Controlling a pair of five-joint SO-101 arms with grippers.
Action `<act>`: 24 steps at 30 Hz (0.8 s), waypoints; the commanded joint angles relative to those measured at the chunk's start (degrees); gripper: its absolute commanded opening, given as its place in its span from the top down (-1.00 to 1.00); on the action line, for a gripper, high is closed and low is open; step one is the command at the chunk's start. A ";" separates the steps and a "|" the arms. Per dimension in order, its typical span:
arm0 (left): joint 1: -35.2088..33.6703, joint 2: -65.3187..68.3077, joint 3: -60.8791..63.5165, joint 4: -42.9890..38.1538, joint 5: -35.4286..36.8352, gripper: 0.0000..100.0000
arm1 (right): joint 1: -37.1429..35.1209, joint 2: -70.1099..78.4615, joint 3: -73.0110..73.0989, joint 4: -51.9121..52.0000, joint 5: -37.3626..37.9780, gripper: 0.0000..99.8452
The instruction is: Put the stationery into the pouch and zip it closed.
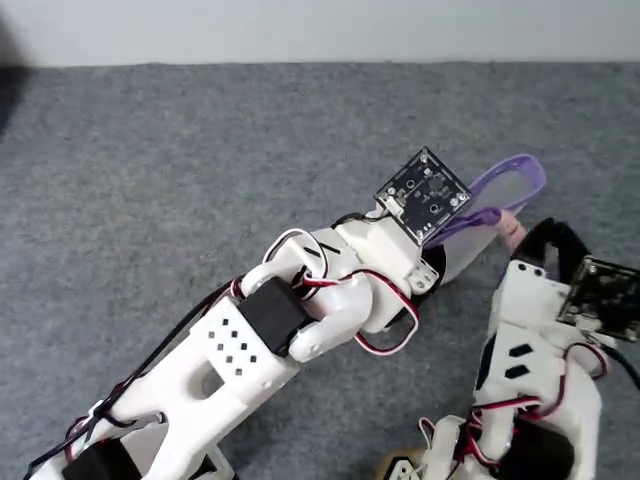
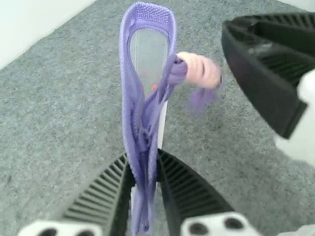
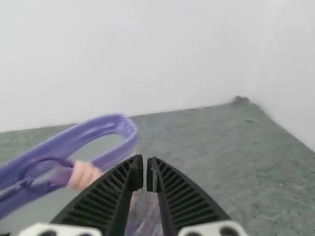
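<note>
Grey carpeted counter (image 1: 150,200), white wall behind. At 2 o'clock in the high view the pouch (image 2: 147,64) is held on edge, its end clamped in the closed left tool (image 2: 144,163). The pink zip pull (image 2: 199,71) hangs just beside the right tool (image 3: 144,169), whose jaws are nearly together with nothing clearly gripped. The zipping step is judged in hand: the pull must be pinched next, then drawn along the track.

The bench (image 1: 180,170) is covered in grey, carpet-like fabric and meets a white wall (image 1: 300,30) at its far edge; a purple pouch (image 1: 515,172) stands edgewise above it, contact unclear
</note>
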 commanded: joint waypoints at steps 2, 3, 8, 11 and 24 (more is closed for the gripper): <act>0.26 -3.78 -0.75 0.44 0.18 0.98 | 1.45 1.01 0.00 -1.89 0.62 0.99; 0.26 -3.87 -0.75 0.44 0.18 0.98 | 1.36 0.92 0.00 -1.80 0.62 0.99; -1.05 -3.78 -0.75 0.35 0.18 0.98 | 0.57 0.84 -0.26 -1.27 1.58 0.99; -1.93 -3.78 -0.75 0.35 0.18 0.98 | -3.30 0.22 -2.37 4.62 4.92 0.98; -1.93 -3.69 -0.75 0.09 0.18 0.98 | -20.79 0.92 -6.59 23.78 -2.20 0.66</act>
